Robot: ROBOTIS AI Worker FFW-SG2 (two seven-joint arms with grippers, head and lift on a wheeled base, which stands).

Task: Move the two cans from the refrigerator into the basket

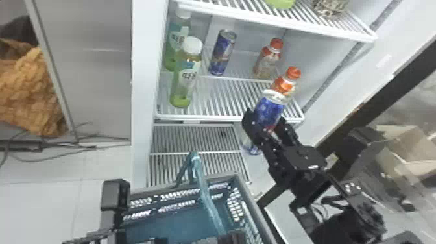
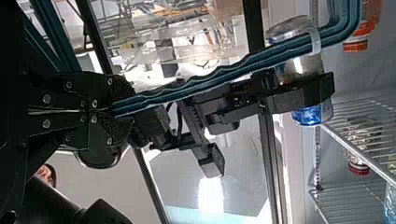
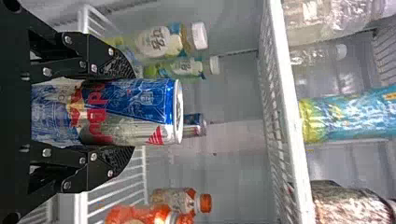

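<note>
gripping teal handle (image 1: 207, 194) of basket (image 1: 254, 207) in left gripper (image 1: 234, 237), with narrow, clamped jaws. holding blue-and-silver can (image 1: 270, 108) in right gripper (image 1: 265, 120), with jaws pressed on both sides, just in front of orange-capped bottle (image 1: 285, 82). see second can (image 1: 222, 53) farther back, standing on refrigerator shelf (image 1: 224, 97) between white-capped green bottles (image 1: 184, 86) and rear orange-capped bottle (image 1: 267, 61). see more containers on upper shelf (image 1: 253, 18).
</note>
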